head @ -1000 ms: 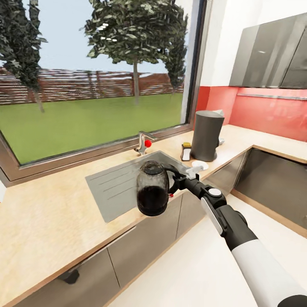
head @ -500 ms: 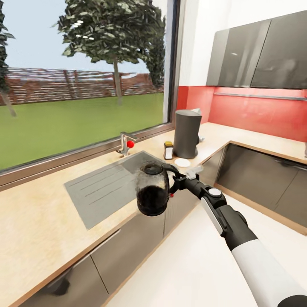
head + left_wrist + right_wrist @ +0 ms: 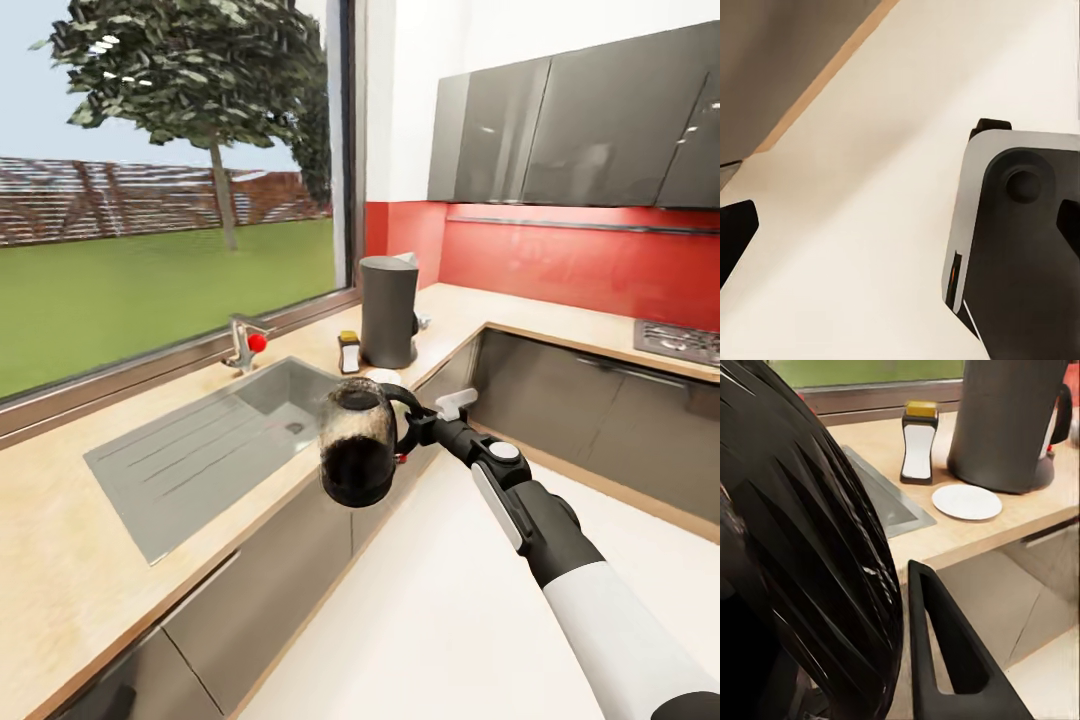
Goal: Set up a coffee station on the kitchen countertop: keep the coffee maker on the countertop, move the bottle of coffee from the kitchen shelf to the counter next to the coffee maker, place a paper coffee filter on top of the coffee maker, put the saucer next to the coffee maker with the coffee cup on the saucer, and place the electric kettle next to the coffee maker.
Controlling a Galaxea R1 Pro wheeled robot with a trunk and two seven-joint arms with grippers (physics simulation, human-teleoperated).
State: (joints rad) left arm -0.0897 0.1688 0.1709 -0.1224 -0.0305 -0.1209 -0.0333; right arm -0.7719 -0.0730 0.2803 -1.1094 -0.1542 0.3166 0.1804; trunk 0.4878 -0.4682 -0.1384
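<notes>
My right gripper is shut on the handle of the black electric kettle, holding it upright in the air in front of the counter's edge. In the right wrist view the kettle looms large, with its handle close by. The dark grey coffee maker stands on the countertop near the corner. A yellow-capped bottle of coffee stands beside it and a white saucer lies in front of it. My left gripper hangs open over the pale floor.
A steel sink with a drainboard and a red-knobbed faucet lies under the window. Dark base cabinets line the corner, a hob sits at the far right, and wall cabinets hang above the red backsplash.
The whole picture has slid left, so the camera has turned right. The kettle stays in my right gripper at the same spot in view. The hob has come into sight.
</notes>
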